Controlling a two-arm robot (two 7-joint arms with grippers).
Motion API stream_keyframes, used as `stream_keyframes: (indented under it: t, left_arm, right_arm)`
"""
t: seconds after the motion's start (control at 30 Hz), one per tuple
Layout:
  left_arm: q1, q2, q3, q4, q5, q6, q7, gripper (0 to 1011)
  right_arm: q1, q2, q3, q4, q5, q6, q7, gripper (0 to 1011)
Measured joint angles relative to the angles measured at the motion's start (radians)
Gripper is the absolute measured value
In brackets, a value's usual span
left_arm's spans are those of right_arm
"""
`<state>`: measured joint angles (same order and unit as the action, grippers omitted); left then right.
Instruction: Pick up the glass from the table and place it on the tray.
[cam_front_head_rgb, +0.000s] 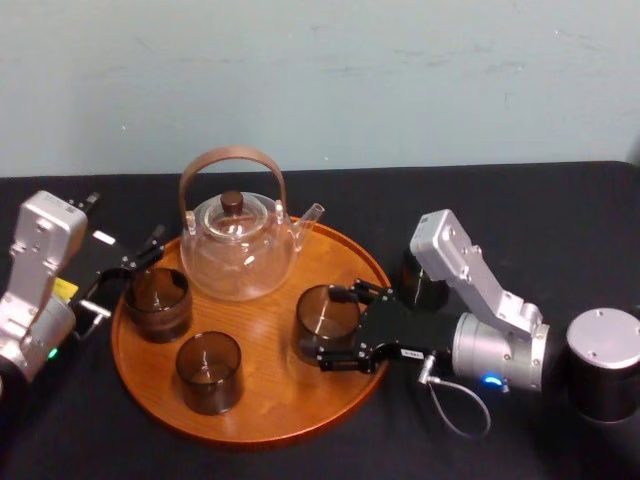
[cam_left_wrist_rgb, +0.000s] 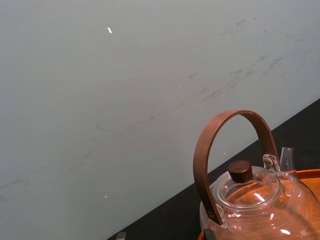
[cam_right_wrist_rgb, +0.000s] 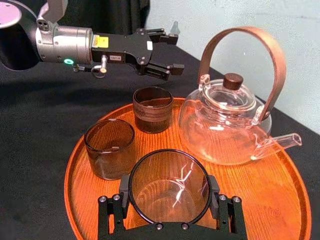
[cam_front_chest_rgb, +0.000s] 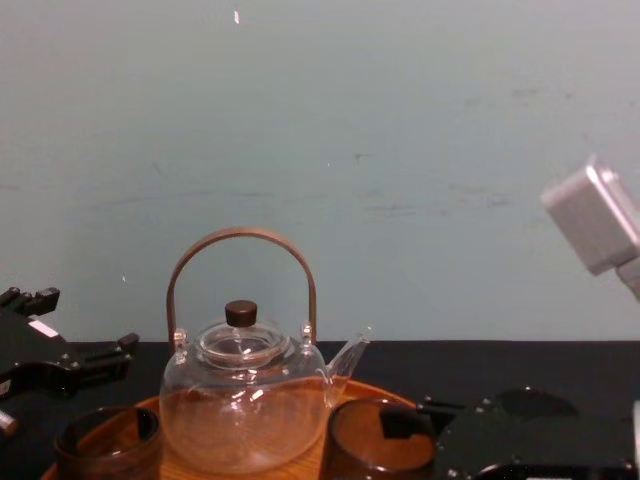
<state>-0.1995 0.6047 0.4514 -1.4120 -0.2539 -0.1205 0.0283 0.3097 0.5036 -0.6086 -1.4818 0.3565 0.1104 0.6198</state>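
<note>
The right gripper (cam_front_head_rgb: 330, 328) has its two fingers (cam_right_wrist_rgb: 214, 192) closed in on the glass (cam_right_wrist_rgb: 169, 182) — one pad pressed to each side, just under the rim, with the smoky round wall filling the whole gap between them. The glass is over the tray (cam_right_wrist_rgb: 282, 200), inside the raised rim on the side nearest that arm. Whether its base touches the wood or hangs just off it, I cannot tell. Straight out beyond the fingertips stands the clear teapot (cam_right_wrist_rgb: 225, 125), upright on the tray with its brown hoop handle and dark knob. It is apart from the held glass, and its spout points away to one side of the fingers. Also ahead of the fingertips, over toward the other arm, a second glass (cam_right_wrist_rgb: 109, 147) sits upright on the tray near the held one. A third glass (cam_right_wrist_rgb: 152, 109) stands farther off, just beside the teapot. The tray itself lies flat on the black cloth of the table (cam_right_wrist_rgb: 40, 115). The left gripper (cam_right_wrist_rgb: 172, 50) hovers at the tray's opposite edge with its fingers spread wide and nothing between them — the third glass stands just below and in front of its fingertips, with a gap showing between them.
</note>
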Motion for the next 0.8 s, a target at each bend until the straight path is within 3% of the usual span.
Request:
stream_keyframes:
  t: [0.8]
  left_arm:
    - [0.0, 0.0, 0.0, 0.0, 0.0, 0.0, 0.0, 1001]
  right_arm:
    - [0.026, -0.05, -0.032, 0.11, -0.016, -0.015, 0.014, 908]
